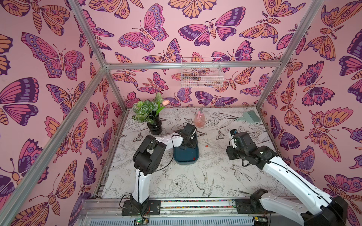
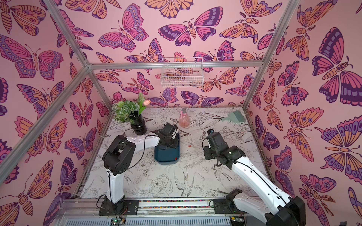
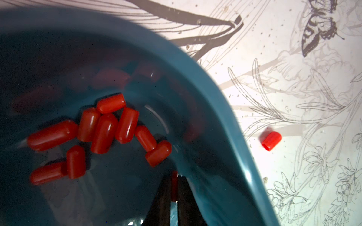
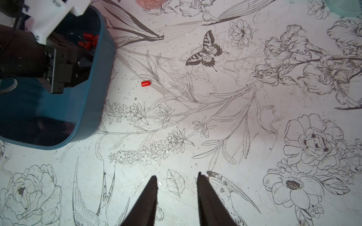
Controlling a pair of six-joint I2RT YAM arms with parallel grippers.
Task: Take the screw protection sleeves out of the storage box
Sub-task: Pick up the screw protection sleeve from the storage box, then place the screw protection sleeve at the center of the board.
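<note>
The storage box (image 1: 186,157) (image 2: 166,156) is a dark teal tray in the middle of the table. In the left wrist view several red screw protection sleeves (image 3: 105,133) lie clustered on its floor, near a corner of the rim (image 3: 215,97). My left gripper (image 3: 174,177) is down inside the box, its dark fingers shut on one sleeve (image 3: 174,185). One sleeve (image 3: 271,141) (image 4: 146,83) (image 1: 206,146) lies on the table just right of the box. Another (image 1: 194,158) sits in the box's near right corner. My right gripper (image 4: 177,176) hovers open and empty over the table, right of the box (image 4: 94,88).
A black vase with a plant (image 1: 154,127) stands behind and left of the box. A pink spray bottle (image 1: 199,119) stands behind it, and a green brush (image 1: 248,117) lies at the back right. A white wire basket (image 1: 201,76) hangs on the back wall.
</note>
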